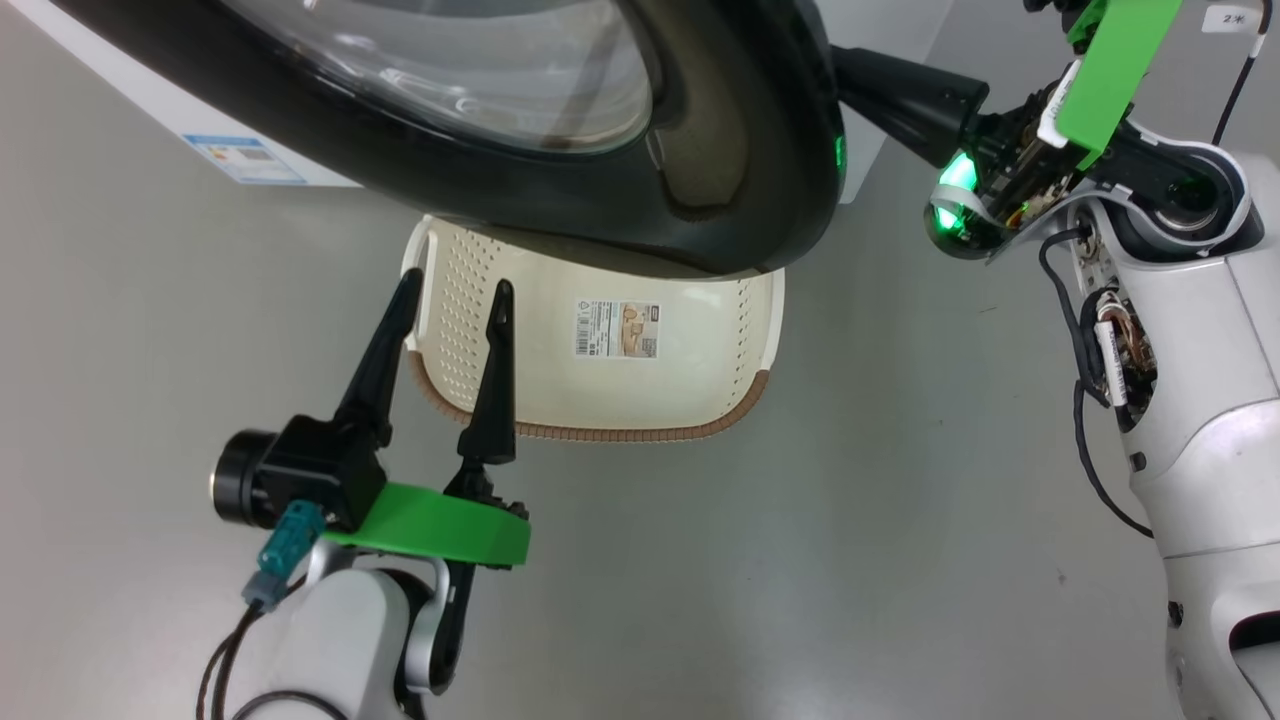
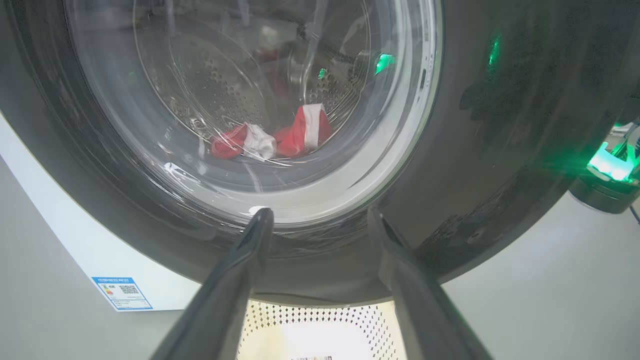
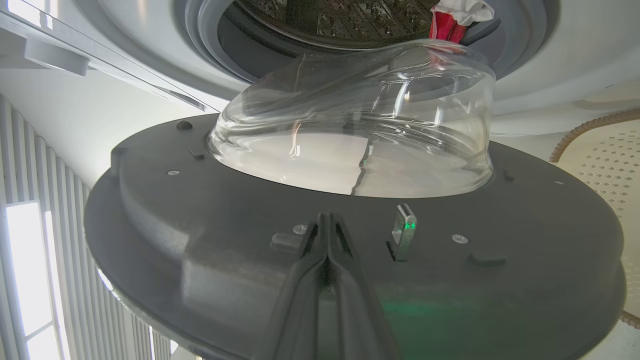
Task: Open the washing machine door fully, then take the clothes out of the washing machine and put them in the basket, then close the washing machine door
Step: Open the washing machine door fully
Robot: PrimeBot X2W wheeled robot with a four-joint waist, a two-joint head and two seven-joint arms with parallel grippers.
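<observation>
Washing machine [image 2: 75,235] seen as a white front behind the washing machine door [image 1: 700,180]. The door is swung partly out, glossy black rim and glass bowl toward the head camera. Basket [image 1: 690,380] set on the floor under the door's lower rim, partly covered by it, nothing but a sticker [image 1: 617,329] seen on its floor. Clothes [image 2: 300,132] lie beyond the door in the steel drum, red with white.

Left gripper [image 1: 456,282] is held in front of the door's outer face and below its rim, over the basket's left end. Fingers are spread wide and nothing is gripped. It is kept apart from the door. Right gripper [image 1: 870,85] is reached in from the door's right edge, behind the rim. Its fingers are pressed together on nothing.

In the right wrist view the door's grey inner face [image 3: 200,225] is shown, with the right gripper [image 3: 325,217] tips at that face just beside the latch hook [image 3: 404,227]; contact cannot be told. Clothes [image 3: 447,25] are seen at the drum mouth past the bowl. In the left wrist view the clothes are seen through the glass, above the left gripper [image 2: 318,215] fingertips.
</observation>
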